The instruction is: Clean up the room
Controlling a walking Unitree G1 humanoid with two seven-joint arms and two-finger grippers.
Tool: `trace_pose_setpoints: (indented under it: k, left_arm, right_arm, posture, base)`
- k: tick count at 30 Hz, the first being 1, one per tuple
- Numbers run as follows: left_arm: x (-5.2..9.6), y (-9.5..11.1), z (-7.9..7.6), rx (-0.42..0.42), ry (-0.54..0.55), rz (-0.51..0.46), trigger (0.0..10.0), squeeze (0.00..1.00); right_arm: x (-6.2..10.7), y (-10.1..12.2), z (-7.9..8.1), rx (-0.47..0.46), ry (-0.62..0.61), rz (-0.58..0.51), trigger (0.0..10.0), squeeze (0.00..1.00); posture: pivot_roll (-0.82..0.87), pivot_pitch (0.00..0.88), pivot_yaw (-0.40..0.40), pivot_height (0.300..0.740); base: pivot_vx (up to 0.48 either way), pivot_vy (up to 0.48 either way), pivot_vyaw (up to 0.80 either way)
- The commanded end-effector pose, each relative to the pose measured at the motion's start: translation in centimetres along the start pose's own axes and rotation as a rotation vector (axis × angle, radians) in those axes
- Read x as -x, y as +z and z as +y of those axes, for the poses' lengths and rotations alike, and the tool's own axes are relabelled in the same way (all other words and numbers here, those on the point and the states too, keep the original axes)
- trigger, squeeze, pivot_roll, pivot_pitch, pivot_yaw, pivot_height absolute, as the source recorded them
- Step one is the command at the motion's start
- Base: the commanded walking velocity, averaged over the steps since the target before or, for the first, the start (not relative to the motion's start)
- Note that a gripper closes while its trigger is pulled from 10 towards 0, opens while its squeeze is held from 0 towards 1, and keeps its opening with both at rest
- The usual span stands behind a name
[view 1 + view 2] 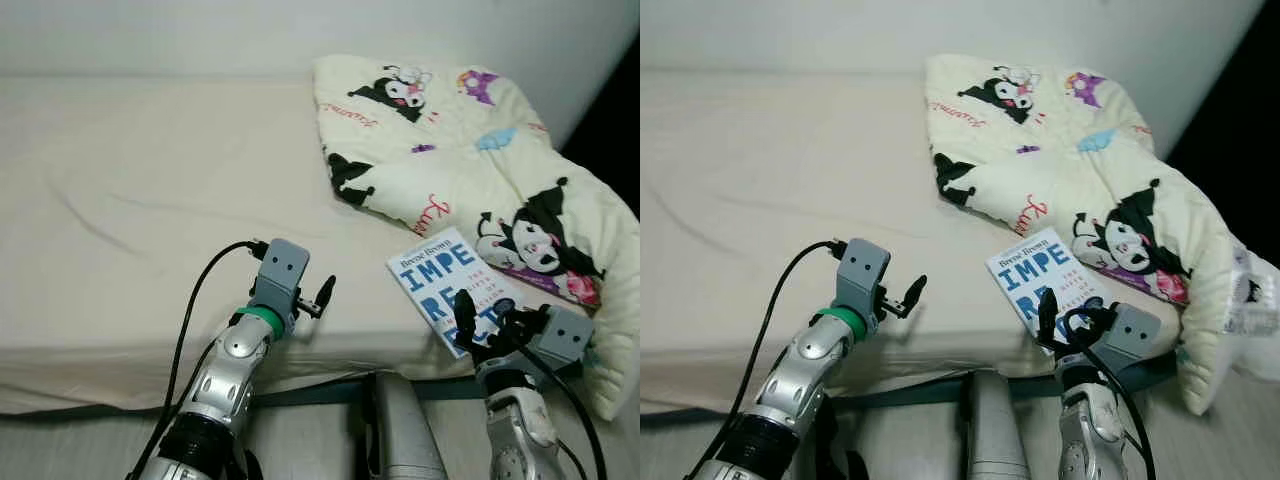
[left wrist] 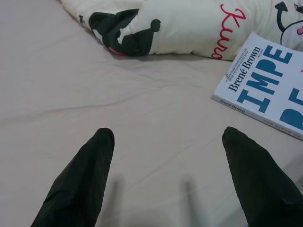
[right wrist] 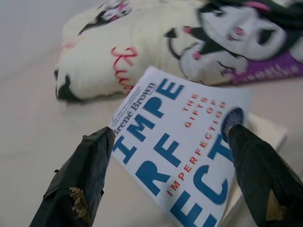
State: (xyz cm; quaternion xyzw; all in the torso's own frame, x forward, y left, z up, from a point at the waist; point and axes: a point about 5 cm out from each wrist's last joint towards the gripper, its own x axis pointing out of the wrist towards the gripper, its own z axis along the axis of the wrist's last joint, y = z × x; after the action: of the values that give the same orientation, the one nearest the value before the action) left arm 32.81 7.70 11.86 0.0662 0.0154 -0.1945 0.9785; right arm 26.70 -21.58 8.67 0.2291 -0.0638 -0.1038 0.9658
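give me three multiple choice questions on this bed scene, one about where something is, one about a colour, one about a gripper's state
1. Where does the book lie?
A. on the bed near its front edge, beside the blanket
B. on the floor under the bed
C. on top of the blanket

2. What colour are the big letters on the book's cover?
A. red
B. blue
C. green

3. How do the right gripper's fingers stand?
A. shut on the book
B. shut on the blanket
C. open, one on each side of the book's cover

Answers:
1. A, the book rests on the sheet of the bed next to the cartoon-print blanket.
2. B, the large letters are blue on a white cover.
3. C, the right wrist view shows both fingers spread apart with the cover between them, not yet closed.
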Motion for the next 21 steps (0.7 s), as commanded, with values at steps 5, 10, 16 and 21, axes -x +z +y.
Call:
trace_pose_setpoints:
  k: [5,10,16,21]
  left_arm:
    - [0.3,-0.5,0.0,-0.016,-0.013,0.017,10.0,0.00]
    - [0.4,-0.5,0.1,-0.023,-0.022,0.021,10.0,0.00]
    - [0.4,0.0,0.4,-0.050,-0.040,0.022,10.0,0.00]
    - [0.3,0.3,0.9,-0.048,-0.008,0.014,10.0,0.00]
  right_arm:
    - [3.0,-0.9,-1.8,-0.282,-0.065,0.071,10.0,0.00]
    - [5.1,-2.3,-3.3,-0.369,-0.056,0.151,10.0,0.00]
    - [5.8,-4.9,-5.8,-0.447,-0.034,0.230,10.0,0.00]
    - [4.8,-5.9,-6.0,-0.520,0.052,0.296,10.0,0.00]
  posture:
    - [-0.14,0.168,0.045,0.565]
    - [-0.14,0.191,0.064,0.565]
    - [-0.10,0.236,0.080,0.565]
    - [-0.07,0.248,0.080,0.565]
  base:
    - [0.000,0.000,0.00]
    - [0.000,0.000,0.00]
    - [0.000,0.000,0.00]
    - [0.000,0.000,0.00]
